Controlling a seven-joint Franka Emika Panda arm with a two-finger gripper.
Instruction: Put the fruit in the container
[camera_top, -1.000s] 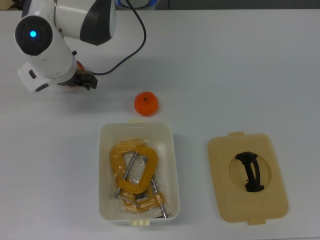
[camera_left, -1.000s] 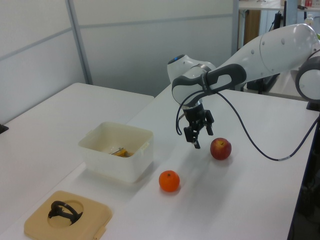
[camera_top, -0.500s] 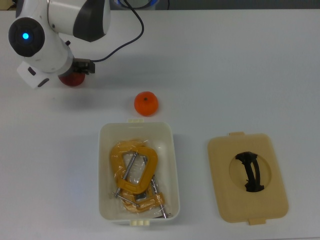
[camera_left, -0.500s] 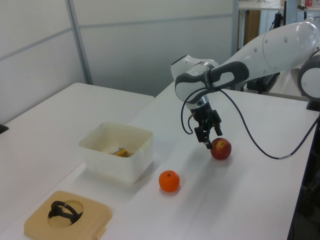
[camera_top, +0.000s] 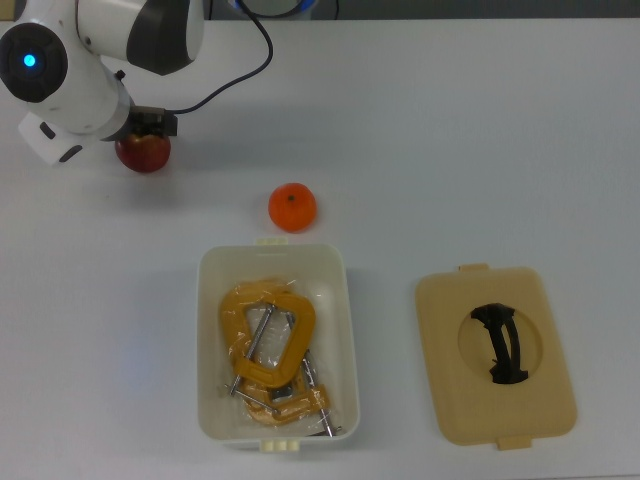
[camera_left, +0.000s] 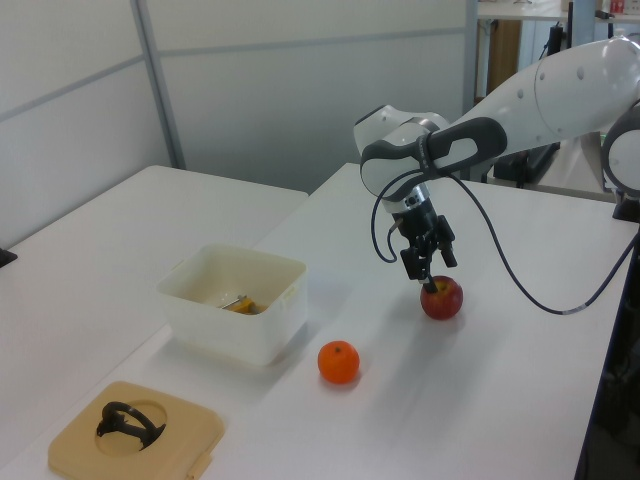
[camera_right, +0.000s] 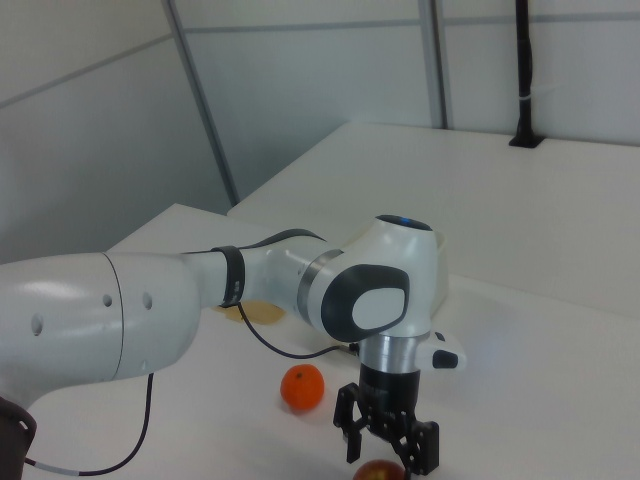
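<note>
We are seeing the white table (camera_top: 480, 120) carrying everything, with the robot arm (camera_left: 520, 110) reaching in from the top view's 11 o'clock corner. The container (camera_top: 277, 262) is sitting near the top view's 6 o'clock edge, and yellow clamps (camera_top: 268, 340) are lying inside it. A tan lid (camera_top: 495, 355) with a black handle (camera_top: 500, 342) is lying flat at 3 o'clock of the container, well apart from it. An orange (camera_top: 292, 207) is resting just beyond the container's 12 o'clock rim. The fruit (camera_top: 143, 152) is sitting on the table at 10 o'clock of the orange, outside the container and well apart from it. The gripper (camera_right: 388, 448) is hanging directly over the fruit; in the right view its two fingers (camera_right: 349, 440) are standing spread apart, straddling the top of the fruit, so we are reading the pincer as open and not clamped on anything.
</note>
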